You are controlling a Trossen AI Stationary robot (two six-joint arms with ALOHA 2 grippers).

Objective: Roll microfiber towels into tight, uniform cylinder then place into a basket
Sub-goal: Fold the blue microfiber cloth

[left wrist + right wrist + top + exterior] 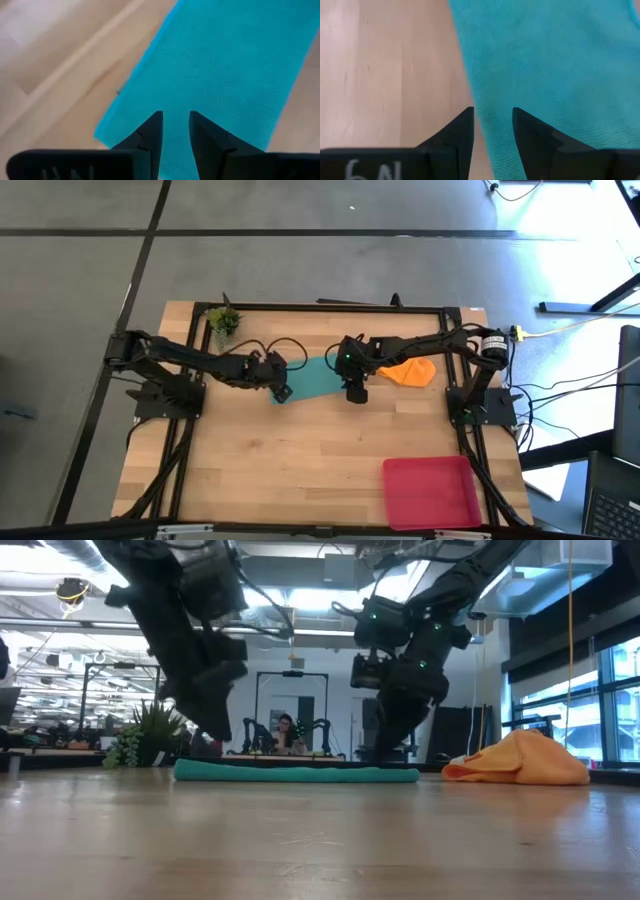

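The teal towel [318, 378] lies flat on the table as a long folded strip [300, 773], at mid-table. My left gripper [283, 392] is open and points down over the strip's left end [150, 115]. My right gripper [356, 393] is open and points down at the strip's right end, with the towel's edge [480, 115] running between its fingers. The orange towel [410, 372] lies in a loose heap to the right of the teal one [520, 762]. The red-pink basket [430, 492] stands at the near right. My left gripper has its fingertips [155, 125] low over the teal towel's left end, coming from above. I cannot tell whether they touch the cloth. My right gripper has its fingertips [465, 120] astride the towel's edge at its right end, coming from above. I cannot tell whether they touch it.
A small green plant [224, 320] stands at the far left of the table. A black frame [330, 307] runs round the table's edges. Bare wood [280, 470] lies between the towels and the near edge, left of the basket.
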